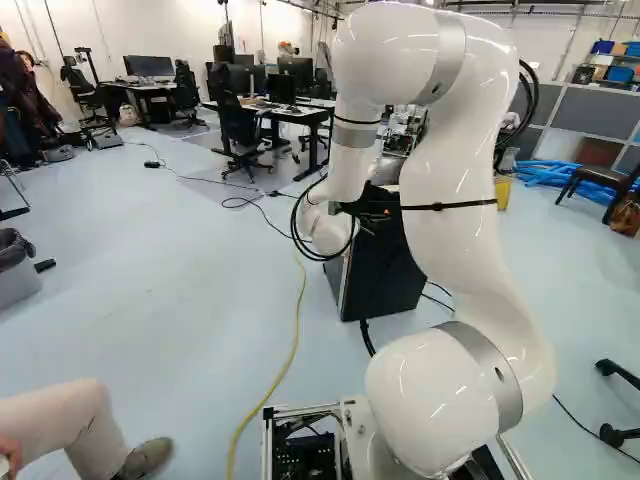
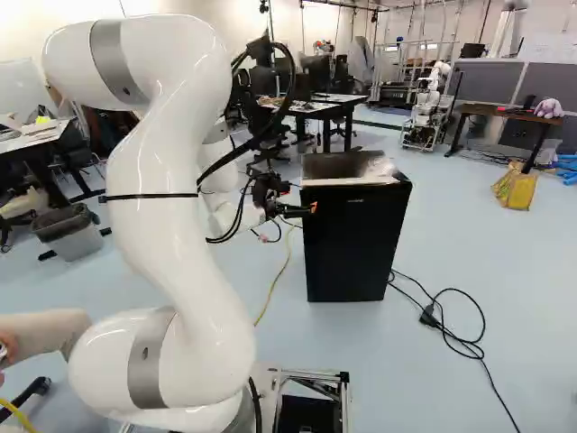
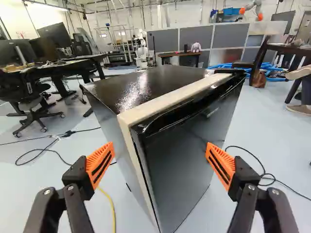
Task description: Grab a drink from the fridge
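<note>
In the right base view my gripper is at the upper left part of the black fridge. The wrist view shows the gripper open, its orange pads wide apart with nothing held. Ahead of and between the fingers stands the fridge, one front corner towards the gripper. Its dark door lies against the body along a pale strip, and appears shut. I cannot tell whether a finger touches it. No drink shows; the inside of the fridge is hidden.
A person's leg reaches in at the left of the left base view. A black cable lies beside the fridge, a yellow cable runs along the floor. Desks and chairs stand behind; another robot is farther back.
</note>
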Available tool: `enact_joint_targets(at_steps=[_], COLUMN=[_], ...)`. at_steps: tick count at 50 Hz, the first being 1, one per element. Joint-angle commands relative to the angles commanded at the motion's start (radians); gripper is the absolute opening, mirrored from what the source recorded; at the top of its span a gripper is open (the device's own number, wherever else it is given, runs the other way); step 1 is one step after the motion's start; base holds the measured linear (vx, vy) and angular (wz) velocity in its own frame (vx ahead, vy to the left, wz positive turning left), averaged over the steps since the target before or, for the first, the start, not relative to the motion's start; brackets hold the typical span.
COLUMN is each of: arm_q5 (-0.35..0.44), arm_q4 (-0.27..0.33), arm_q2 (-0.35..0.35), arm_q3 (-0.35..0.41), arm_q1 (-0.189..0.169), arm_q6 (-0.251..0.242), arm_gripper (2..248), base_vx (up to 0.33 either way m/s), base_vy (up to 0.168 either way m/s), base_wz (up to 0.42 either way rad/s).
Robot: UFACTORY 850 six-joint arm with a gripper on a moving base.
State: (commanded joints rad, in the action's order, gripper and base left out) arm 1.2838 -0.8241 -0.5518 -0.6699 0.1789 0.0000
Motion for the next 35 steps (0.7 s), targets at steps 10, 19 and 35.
enact_joint_targets(at_steps=[10, 19, 35], arm_q5=[0.000, 0.000, 0.000], arm_q4=[0.000, 0.000, 0.000], arm_q2=[-0.013, -0.019, -0.025], arm_q3=[-0.020, -0.028, -0.037], arm_q1=[-0.009, -0.018, -0.036], arm_q6=[0.000, 0.000, 0.000], arm_gripper=[247, 247, 247], base_vx=[0.000, 0.000, 0.000], base_vy=[0.000, 0.000, 0.000], base_wz=[0.000, 0.000, 0.000])
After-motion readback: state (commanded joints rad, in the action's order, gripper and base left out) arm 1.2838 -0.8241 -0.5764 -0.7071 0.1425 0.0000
